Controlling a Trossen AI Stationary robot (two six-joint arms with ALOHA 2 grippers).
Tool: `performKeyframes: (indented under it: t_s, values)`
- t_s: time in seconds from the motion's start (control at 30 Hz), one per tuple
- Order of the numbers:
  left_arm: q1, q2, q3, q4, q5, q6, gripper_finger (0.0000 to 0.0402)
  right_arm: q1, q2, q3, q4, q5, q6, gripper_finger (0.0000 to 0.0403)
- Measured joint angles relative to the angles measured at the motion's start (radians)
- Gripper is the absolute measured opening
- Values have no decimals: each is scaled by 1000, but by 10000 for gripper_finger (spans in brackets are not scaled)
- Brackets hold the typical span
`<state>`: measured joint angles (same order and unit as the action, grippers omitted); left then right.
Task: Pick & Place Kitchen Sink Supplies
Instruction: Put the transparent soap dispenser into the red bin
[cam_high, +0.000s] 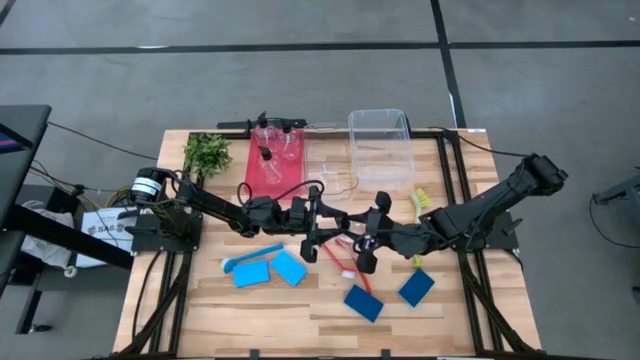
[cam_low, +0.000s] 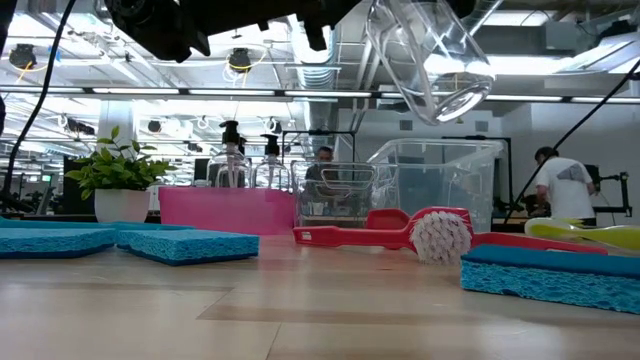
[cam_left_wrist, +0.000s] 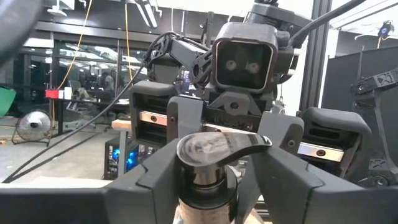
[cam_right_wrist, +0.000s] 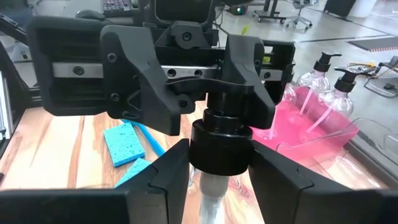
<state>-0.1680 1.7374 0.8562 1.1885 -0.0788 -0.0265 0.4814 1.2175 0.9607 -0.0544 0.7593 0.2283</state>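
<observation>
**Left gripper** (cam_high: 318, 222): arm reaches in from 9 o'clock, low and stretched out to table centre. Jaws narrow, clamped on the black pump head of a pump bottle (cam_low: 430, 60).

**Right gripper** (cam_high: 365, 240): arm reaches in from 3 o'clock and faces the left gripper head-on. Jaws narrow, closed on the same bottle's black collar, just below the pump head.

**Pump bottle, held:** clear, tilted, lifted clear of the table between the two grippers at centre.

**On the table beneath and around:**
- red brush (cam_high: 345, 262), at 6 o'clock, just under the grippers
- blue brush (cam_high: 250, 258) and two light-blue sponges (cam_high: 289, 267), at 8 o'clock
- two dark-blue sponges (cam_high: 364, 302), at 5 o'clock
- yellow-green brush (cam_high: 420, 203), at 2 o'clock, beside the right arm

**Containers:**
- pink bin (cam_high: 250, 175), at 11 o'clock, holding upright bottles (cam_high: 265, 160)
- clear bin (cam_high: 380, 145), at 1 o'clock; contents cannot be told

**Plant** (cam_high: 207, 152): at 10 o'clock.
</observation>
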Motion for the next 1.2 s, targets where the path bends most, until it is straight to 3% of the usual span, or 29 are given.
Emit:
performKeyframes:
  t_s: [0.5, 0.87, 1.2]
  values:
    - [1, 0, 0, -3, -3, -1, 183, 1, 0, 0, 0, -3, -1, 179]
    - [2, 0, 0, -14, -6, 0, 184, 3, 0, 0, -8, -3, -41, 238]
    - [1, 0, 0, -34, -6, 0, 184, 3, -29, 0, -80, 55, -81, 228]
